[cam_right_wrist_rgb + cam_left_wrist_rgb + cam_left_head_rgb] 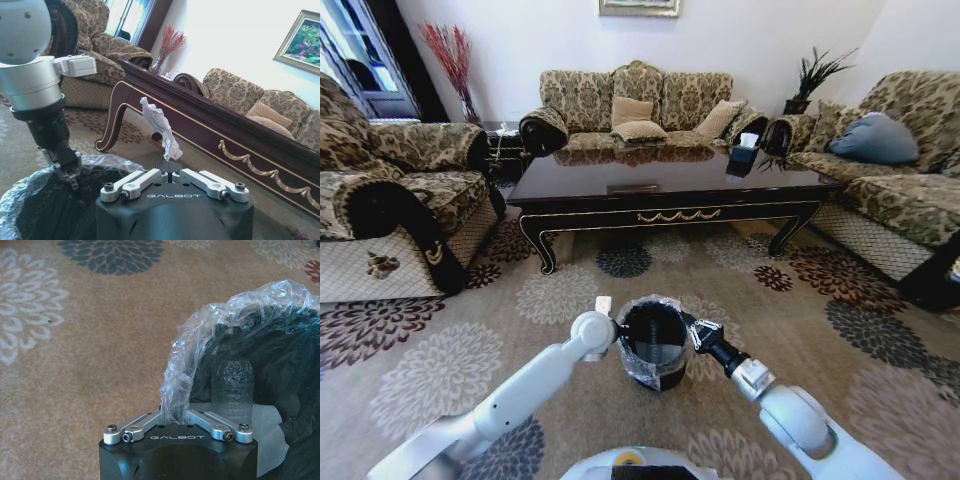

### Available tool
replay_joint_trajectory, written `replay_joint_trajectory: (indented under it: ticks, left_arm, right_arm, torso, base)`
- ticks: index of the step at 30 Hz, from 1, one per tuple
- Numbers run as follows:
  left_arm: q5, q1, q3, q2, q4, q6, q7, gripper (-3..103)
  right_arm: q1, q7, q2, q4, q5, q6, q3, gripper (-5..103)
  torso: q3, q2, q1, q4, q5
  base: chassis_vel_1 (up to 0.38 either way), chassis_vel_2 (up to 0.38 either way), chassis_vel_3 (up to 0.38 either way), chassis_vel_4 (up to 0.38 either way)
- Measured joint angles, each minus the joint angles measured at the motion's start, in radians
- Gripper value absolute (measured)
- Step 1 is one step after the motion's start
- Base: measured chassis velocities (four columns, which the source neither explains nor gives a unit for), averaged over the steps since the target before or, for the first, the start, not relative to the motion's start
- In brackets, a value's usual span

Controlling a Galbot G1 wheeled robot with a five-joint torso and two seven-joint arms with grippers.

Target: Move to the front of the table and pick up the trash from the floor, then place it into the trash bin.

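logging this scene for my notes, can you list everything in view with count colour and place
trash bin: one, black with clear liner, on the floor between both grippers
plastic bottle: one, clear, inside the bin
white piece: one, in the bin beside the bottle
crumpled paper: one, white, in the right gripper
table: one, dark brown with gold trim, beyond the bin
tissue box: one, dark, on the table's far right corner
floor: beige carpet with flower medallions
sofas: three, patterned, around the table
left gripper: shut on the bin's liner
right gripper: shut on the paper, at the bin's rim
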Motion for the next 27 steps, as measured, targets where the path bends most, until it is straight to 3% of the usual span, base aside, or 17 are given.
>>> replay_joint_trajectory:
  ticks: [5, 7, 9, 13, 16, 22, 24, 26, 27]
  left_arm:
    - [-0.001, 0.003, 0.001, 0.002, -0.007, 0.0, -0.002, 0]
    - [-0.003, 0.005, -0.005, 0.007, -0.011, 0.0, -0.003, 0]
    - [-0.003, 0.005, -0.008, 0.008, -0.014, 0.0, -0.003, 0]
    - [-0.006, 0.01, -0.012, 0.015, -0.025, 0.0, -0.006, 0]
    - [-0.006, 0.015, -0.015, 0.02, -0.031, 0.0, -0.006, 0]
    - [-0.007, 0.03, -0.029, 0.031, -0.041, 0.0, -0.006, 0]
    - [-0.007, 0.034, -0.033, 0.033, -0.041, 0.0, -0.006, 0]
    - [-0.007, 0.04, -0.042, 0.037, -0.042, 0.0, -0.006, 0]
    - [-0.007, 0.04, -0.042, 0.037, -0.042, 0.0, -0.006, 0]
  right_arm:
    - [-0.015, -0.004, 0.003, -0.007, -0.014, 0.002, -0.016, -3]
    - [-0.033, -0.009, 0.004, -0.014, -0.025, 0.006, -0.027, 7]
    - [-0.039, -0.012, 0.005, -0.018, -0.033, 0.01, -0.031, 7]
    - [-0.042, -0.016, 0.007, -0.035, -0.047, 0.018, -0.04, 28]
    - [-0.04, -0.017, 0.005, -0.036, -0.044, 0.018, -0.039, 33]
    - [-0.031, -0.017, 0.004, -0.043, -0.039, 0.017, -0.035, 61]
    - [-0.029, -0.016, 0.005, -0.044, -0.037, 0.017, -0.035, 61]
    - [-0.023, -0.014, 0.006, -0.044, -0.033, 0.016, -0.032, 73]
    - [-0.023, -0.014, 0.006, -0.044, -0.033, 0.016, -0.032, 73]
  torso:
    - [0.0, 0.0, 0.0, 0.0002, 0.0]
    - [0.0, 0.0, 0.0, 0.0, 0.0]
    - [0.0, 0.0, 0.0, 0.0001, 0.0]
    - [0.0, 0.0, 0.0, 0.0, 0.0]
    - [0.0, 0.0, 0.0, 0.0, 0.0]
    - [0.0, 0.0, 0.0, 0.0, -0.0001]
    - [0.0, 0.0, 0.0, 0.0001, -0.0001]
    - [0.0, 0.0, 0.0, 0.0, -0.0001]
    - [0.0, 0.0, 0.0, 0.0, -0.0001]
  base:
    - [0.0, 0.0, 0.0, 0.0]
    - [0.0, 0.0, 0.0, 0.0]
    - [0.0, 0.0, 0.0, 0.0]
    - [0.0, 0.0, 0.0, 0.0]
    - [0.0, 0.0, 0.0, 0.0]
    - [0.0, 0.0, 0.0, 0.0]
    - [0.0, 0.0, 0.0, 0.0]
    - [0.0, 0.0, 0.0, 0.0]
    - [0.0, 0.0, 0.0, 0.0]
